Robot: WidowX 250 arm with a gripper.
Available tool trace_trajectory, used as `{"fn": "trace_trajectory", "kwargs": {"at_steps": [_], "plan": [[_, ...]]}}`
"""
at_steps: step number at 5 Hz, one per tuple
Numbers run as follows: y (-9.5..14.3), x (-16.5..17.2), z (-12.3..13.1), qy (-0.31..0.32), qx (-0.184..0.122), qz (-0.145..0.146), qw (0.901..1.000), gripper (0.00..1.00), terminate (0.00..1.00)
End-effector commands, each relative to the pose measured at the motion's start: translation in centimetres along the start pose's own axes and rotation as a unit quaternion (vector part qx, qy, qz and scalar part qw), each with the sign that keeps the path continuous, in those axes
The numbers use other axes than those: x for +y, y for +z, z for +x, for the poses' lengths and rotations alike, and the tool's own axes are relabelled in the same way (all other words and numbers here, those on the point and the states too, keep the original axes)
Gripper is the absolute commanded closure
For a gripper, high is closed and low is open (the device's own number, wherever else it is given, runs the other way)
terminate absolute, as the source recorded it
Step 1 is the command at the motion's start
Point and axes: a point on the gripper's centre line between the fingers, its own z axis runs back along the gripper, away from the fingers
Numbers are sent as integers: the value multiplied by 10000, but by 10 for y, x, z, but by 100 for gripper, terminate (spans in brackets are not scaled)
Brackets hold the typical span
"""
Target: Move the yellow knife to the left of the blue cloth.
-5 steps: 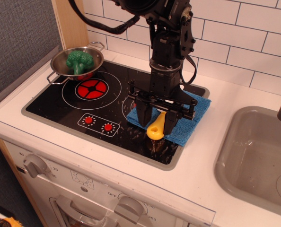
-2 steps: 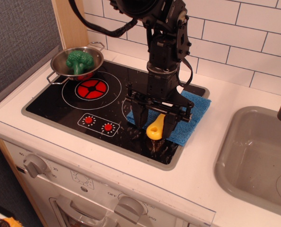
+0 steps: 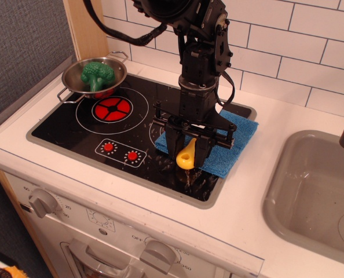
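The yellow knife (image 3: 186,157) shows only its rounded yellow handle, poking out below my gripper at the front edge of the blue cloth (image 3: 233,142). Its blade is hidden behind the fingers. My gripper (image 3: 187,146) points straight down over the cloth's left front part, and its black fingers are closed against the handle from both sides. The cloth lies flat on the right part of the black stove top (image 3: 73,130), mostly covered by the gripper.
A metal pan (image 3: 73,78) with green broccoli (image 3: 97,74) stands at the stove's back left. A red burner (image 3: 112,108) and two red dials lie left of the cloth. A grey sink (image 3: 311,197) is at the right. Tiled wall behind.
The gripper's fingers have drawn together onto the knife handle, and the gripper has shifted slightly left. The handle now sits a little further left.
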Motion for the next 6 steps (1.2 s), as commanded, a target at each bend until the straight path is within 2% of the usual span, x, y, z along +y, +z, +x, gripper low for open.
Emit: {"fn": "trace_trajectory", "kwargs": {"at_steps": [1, 2, 4, 5, 6], "plan": [[63, 26, 17, -9, -859, 122, 9962, 100, 0], [78, 53, 22, 71, -954, 228, 9952, 100, 0], [53, 94, 28, 65, -549, 225, 9982, 100, 0], [44, 103, 24, 60, -392, 264, 9989, 100, 0], [41, 104, 22, 39, -259, 309, 9992, 0, 0]]}}
